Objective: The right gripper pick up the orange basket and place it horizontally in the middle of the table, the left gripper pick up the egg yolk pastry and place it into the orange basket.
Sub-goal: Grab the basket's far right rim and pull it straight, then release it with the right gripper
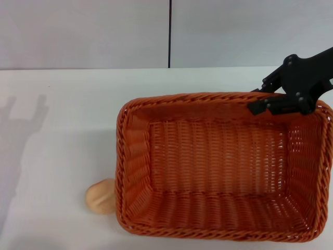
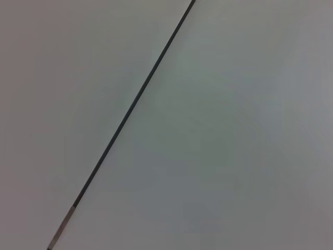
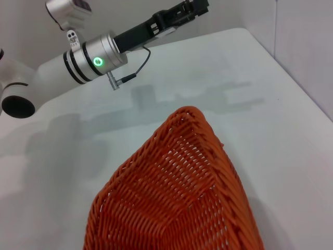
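Note:
The orange basket (image 1: 218, 166) fills the centre and right of the head view, its long side running left to right. My right gripper (image 1: 261, 99) is shut on the basket's far rim near the right corner, one finger outside the wall and one inside. The right wrist view shows a corner of the basket (image 3: 182, 192) from close up. The egg yolk pastry (image 1: 101, 196) lies on the white table (image 1: 57, 130), against the basket's near left corner. My left gripper (image 3: 196, 6) shows only in the right wrist view, held high above the table's far side.
A grey wall with a dark vertical seam (image 1: 169, 34) stands behind the table. The left wrist view shows only that wall and seam (image 2: 135, 101). The left arm's silver wrist joint with a green light (image 3: 96, 58) hangs above the table.

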Robot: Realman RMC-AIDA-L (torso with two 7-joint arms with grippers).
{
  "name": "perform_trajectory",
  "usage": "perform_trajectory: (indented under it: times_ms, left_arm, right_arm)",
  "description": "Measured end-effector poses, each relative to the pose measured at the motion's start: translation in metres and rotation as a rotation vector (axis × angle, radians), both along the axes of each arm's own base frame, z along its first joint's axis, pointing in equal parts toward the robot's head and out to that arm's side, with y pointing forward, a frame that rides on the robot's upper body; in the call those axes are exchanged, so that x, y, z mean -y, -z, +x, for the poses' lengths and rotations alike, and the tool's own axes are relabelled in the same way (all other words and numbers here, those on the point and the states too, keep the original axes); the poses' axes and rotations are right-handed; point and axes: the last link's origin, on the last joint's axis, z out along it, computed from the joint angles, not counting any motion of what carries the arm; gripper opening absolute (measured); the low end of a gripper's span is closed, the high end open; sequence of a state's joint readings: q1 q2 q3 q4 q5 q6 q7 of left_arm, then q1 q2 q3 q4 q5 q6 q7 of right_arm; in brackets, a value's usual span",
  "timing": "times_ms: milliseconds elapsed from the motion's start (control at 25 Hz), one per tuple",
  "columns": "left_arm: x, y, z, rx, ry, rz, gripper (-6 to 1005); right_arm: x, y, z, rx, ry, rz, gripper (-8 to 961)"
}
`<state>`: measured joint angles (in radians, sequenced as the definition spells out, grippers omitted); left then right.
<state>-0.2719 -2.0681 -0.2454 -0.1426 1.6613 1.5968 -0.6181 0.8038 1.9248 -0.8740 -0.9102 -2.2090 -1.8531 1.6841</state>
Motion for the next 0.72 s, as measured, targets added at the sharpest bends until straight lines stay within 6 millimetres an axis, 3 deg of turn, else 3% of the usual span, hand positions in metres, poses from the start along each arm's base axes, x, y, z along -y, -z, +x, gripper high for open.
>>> perform_trajectory:
  times_ms: [720]
  left_arm:
    - [0.002,0.002,0.002,-0.006,0.018,-0.014,843]
  right_arm:
    - [0.001,0.016,0.002,-0.004,0.005,-0.009,165]
